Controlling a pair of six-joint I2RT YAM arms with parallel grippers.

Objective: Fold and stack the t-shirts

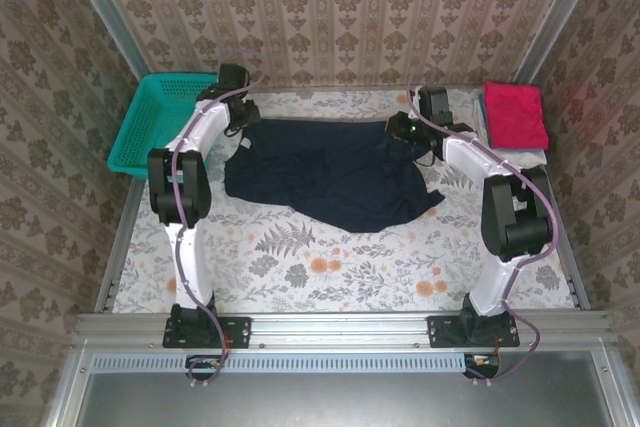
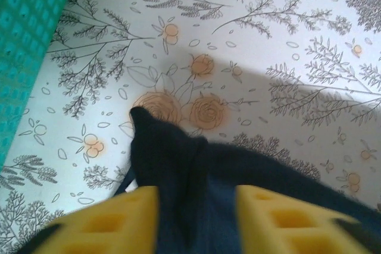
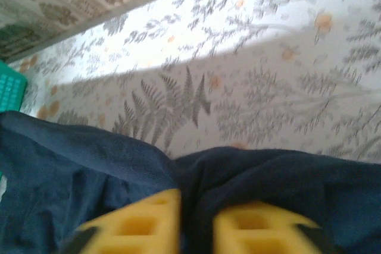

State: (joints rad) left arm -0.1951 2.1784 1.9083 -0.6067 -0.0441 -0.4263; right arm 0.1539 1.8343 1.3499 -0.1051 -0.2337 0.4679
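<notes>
Left gripper point(image 2: 196, 209): yellow pads point(image 2: 107, 227) parted, navy cloth lying slack in the gap, at the shirt's far-left corner.
Right gripper point(image 3: 196, 215): gap narrow, a fold of the same cloth in it; pinched or merely straddled, cannot tell.
Navy t-shirt point(image 1: 330, 172): spread out, rumpled, mid-table between both arms. Probably light, limp and not slippery; best taken at corners or hem, both sides together.
Pink t-shirt point(image 1: 515, 115): folded, atop white t-shirt point(image 1: 515, 154), far-right corner.
Teal mesh basket point(image 1: 125, 142): far left.
</notes>
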